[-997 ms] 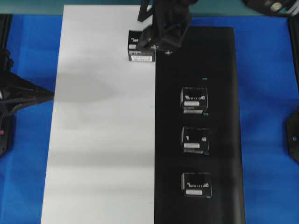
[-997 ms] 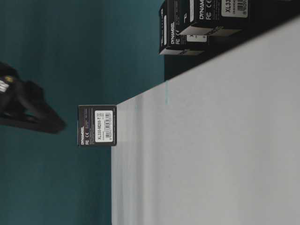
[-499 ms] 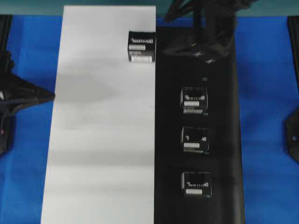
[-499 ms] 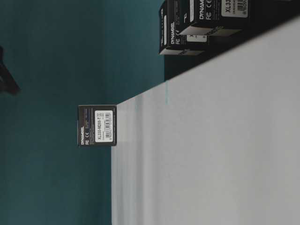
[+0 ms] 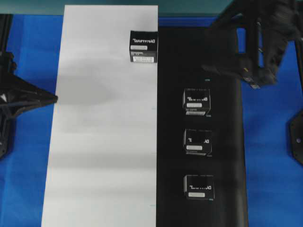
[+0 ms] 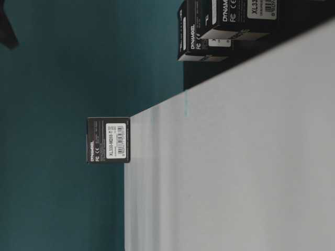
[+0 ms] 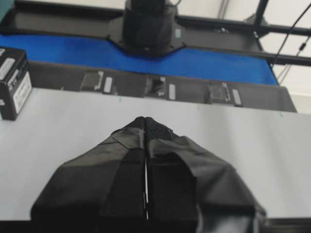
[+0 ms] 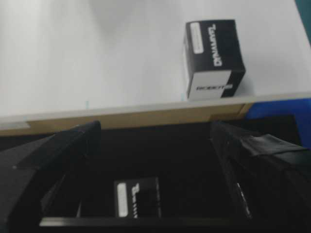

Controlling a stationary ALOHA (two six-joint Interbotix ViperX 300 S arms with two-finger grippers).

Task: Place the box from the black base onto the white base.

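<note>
**A:** The right tool (image 5: 236, 71) is hanging over the far right edge of the black base (image 5: 222, 142), jaws spread wide and nothing between them. In the right wrist view you're looking straight through the gap at the bases below.

**B:** And the left tool (image 7: 146, 121)?

**A:** Sitting high over the near edge of the white base (image 5: 94, 151), its two taped fingers (image 7: 160, 133) pressed together tip to tip, gripping nothing.

**B:** So where's the box (image 5: 144, 47) sitting?

**A:** It's resting flat on the white base, up at the far end, just beside the seam where the white base is meeting the black one. It's well apart from both tools, label strip facing up.

**B:** Anything still on the black one?

**A:** Yep, three more boxes are lining up in a column along it: the far box (image 5: 197, 101), the middle box (image 5: 197, 141) and the near box (image 5: 199, 186). Blue desk (image 5: 270, 156) is showing around both bases.
</note>
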